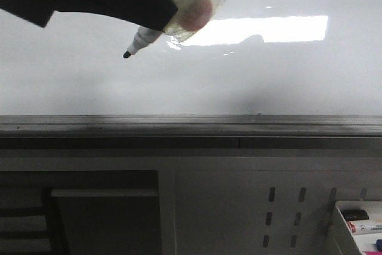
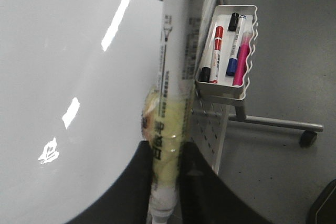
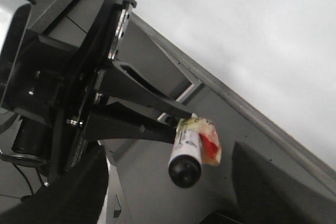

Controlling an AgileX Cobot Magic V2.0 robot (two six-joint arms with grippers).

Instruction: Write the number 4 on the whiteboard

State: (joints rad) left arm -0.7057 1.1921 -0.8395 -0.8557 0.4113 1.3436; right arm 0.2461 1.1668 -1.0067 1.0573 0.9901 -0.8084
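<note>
The whiteboard (image 1: 268,82) fills the upper front view, with a bright rectangular glare and a grey edge rail (image 1: 191,125) below it. No number 4 or any drawn line shows on it. My left gripper (image 1: 170,16) is shut on a white marker (image 1: 143,39) wrapped in yellowish tape, its black tip (image 1: 127,55) pointing down-left in front of the board. I cannot tell whether the tip touches. The left wrist view shows the fingers (image 2: 136,182) clamped on the marker (image 2: 176,61) beside the board (image 2: 52,51). My right gripper (image 3: 168,203) is open and empty, looking at the left gripper and marker (image 3: 186,156).
Under the rail is a white perforated panel (image 1: 239,207). A white tray (image 2: 223,90) hangs on it with red (image 2: 216,45), blue (image 2: 233,61) and pink (image 2: 242,56) markers; it shows at the front view's lower right (image 1: 337,225). The stand's wheeled foot (image 2: 307,137) rests on grey floor.
</note>
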